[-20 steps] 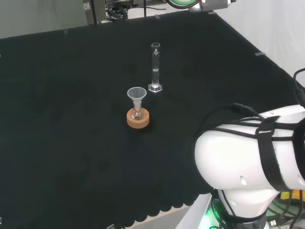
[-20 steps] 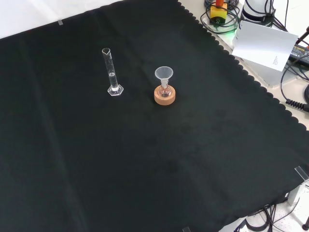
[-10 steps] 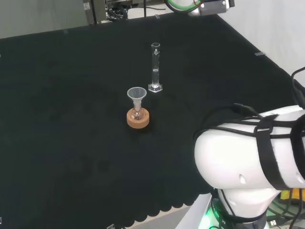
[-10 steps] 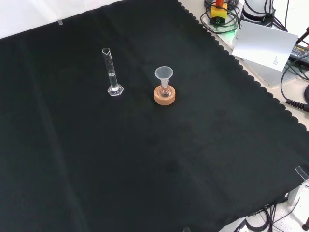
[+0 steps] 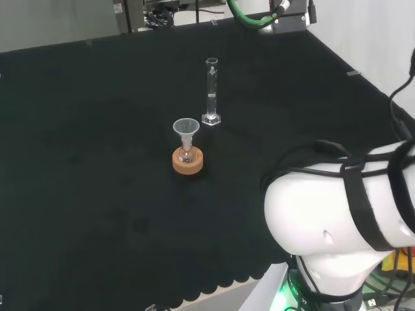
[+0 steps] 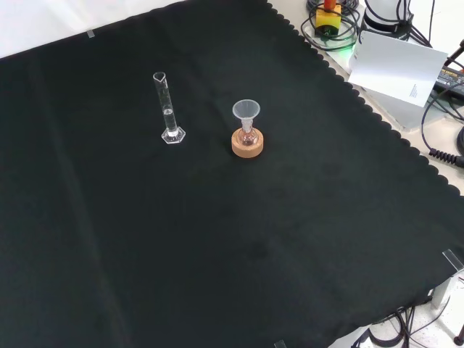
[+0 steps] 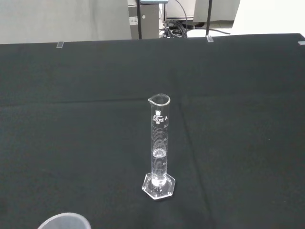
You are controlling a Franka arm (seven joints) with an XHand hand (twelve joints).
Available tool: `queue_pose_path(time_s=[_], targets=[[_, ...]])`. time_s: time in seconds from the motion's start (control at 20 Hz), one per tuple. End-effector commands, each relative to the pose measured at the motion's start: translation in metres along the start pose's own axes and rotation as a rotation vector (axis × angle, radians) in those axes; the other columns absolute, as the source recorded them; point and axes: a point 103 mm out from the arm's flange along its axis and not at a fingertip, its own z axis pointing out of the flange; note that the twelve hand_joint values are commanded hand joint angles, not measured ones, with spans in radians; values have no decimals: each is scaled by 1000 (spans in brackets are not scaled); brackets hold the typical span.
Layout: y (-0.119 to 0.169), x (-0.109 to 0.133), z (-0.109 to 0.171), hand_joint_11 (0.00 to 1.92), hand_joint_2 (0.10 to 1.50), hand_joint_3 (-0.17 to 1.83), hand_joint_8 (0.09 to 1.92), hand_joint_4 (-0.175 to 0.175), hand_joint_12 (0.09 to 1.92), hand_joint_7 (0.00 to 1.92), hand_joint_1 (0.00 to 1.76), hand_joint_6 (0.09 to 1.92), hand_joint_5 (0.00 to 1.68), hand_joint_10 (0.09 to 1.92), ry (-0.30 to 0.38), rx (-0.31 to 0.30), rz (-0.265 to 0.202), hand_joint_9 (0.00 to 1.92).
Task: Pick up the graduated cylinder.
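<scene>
The graduated cylinder (image 5: 211, 91) is a slim clear tube on a hexagonal foot, upright on the black cloth. The front view has the cylinder (image 6: 168, 109) left of the centre, standing free with nothing touching it. In the wrist view the cylinder (image 7: 159, 148) stands straight ahead at some distance, with a little clear liquid in its lower part and its spout at the rim. A dark part of the arm's wrist end with a green cable (image 5: 285, 13) hangs at the head view's top edge, above and beyond the cylinder.
A clear funnel sits in a small flask on a cork ring (image 5: 187, 160), close to the cylinder; the same cork ring (image 6: 246, 143) is to the cylinder's right in the front view. The arm's white link (image 5: 337, 214) stands at the head view's right. A white card (image 6: 399, 65) and cables lie off the cloth.
In the head view the wrist end with its green cable has come lower into the picture at the top edge. The cylinder and the funnel flask have not moved.
</scene>
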Motion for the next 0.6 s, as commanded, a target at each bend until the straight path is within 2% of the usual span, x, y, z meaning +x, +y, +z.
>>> queue_pose_path(time_s=[0.05, 0.25, 0.45, 0.6], targets=[[74, -36, 55, 30, 1189, 298, 498, -18, 1375, 55, 108, 87, 261, 645, 85, -78, -44, 203], [99, -45, 81, 24, 1171, 282, 528, -30, 1377, 96, 176, 87, 292, 645, 131, -76, -42, 193], [115, -45, 105, 13, 1158, 270, 544, -35, 1382, 100, 210, 87, 309, 651, 185, -29, -20, 186], [124, -47, 120, 9, 1146, 262, 553, -36, 1385, 99, 229, 87, 318, 656, 208, -8, -33, 184]])
